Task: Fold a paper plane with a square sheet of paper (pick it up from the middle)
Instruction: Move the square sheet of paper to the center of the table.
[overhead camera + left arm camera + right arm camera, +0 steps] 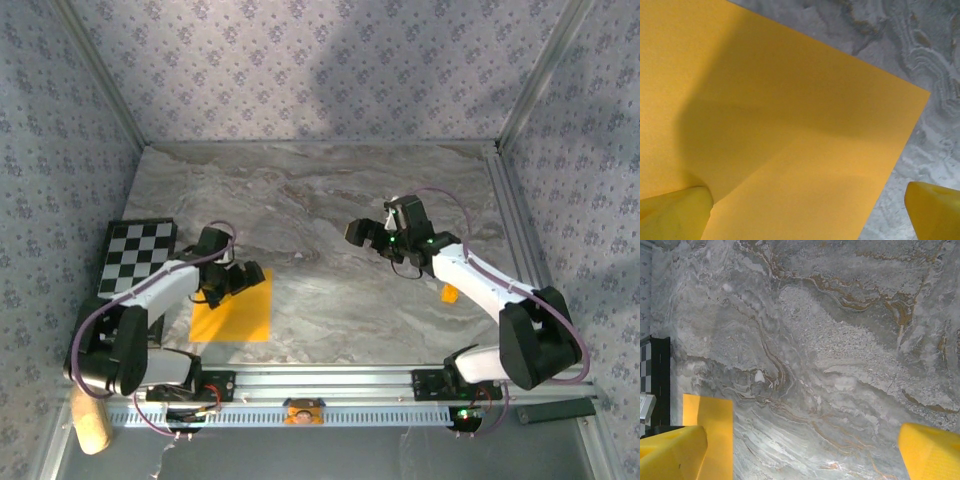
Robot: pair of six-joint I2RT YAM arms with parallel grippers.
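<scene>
Left claw spread wide over square sheet of paper, flat on desk; right claw also spread, nr desk ctr.

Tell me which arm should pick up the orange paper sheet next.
Left. The left claw hangs open directly over the square sheet of paper. The right claw, also open, hovers over the bare marble tabletop, away from the sheet.

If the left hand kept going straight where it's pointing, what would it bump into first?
Probably the square sheet of paper, which lies flat right ahead of the open left hand.
</scene>
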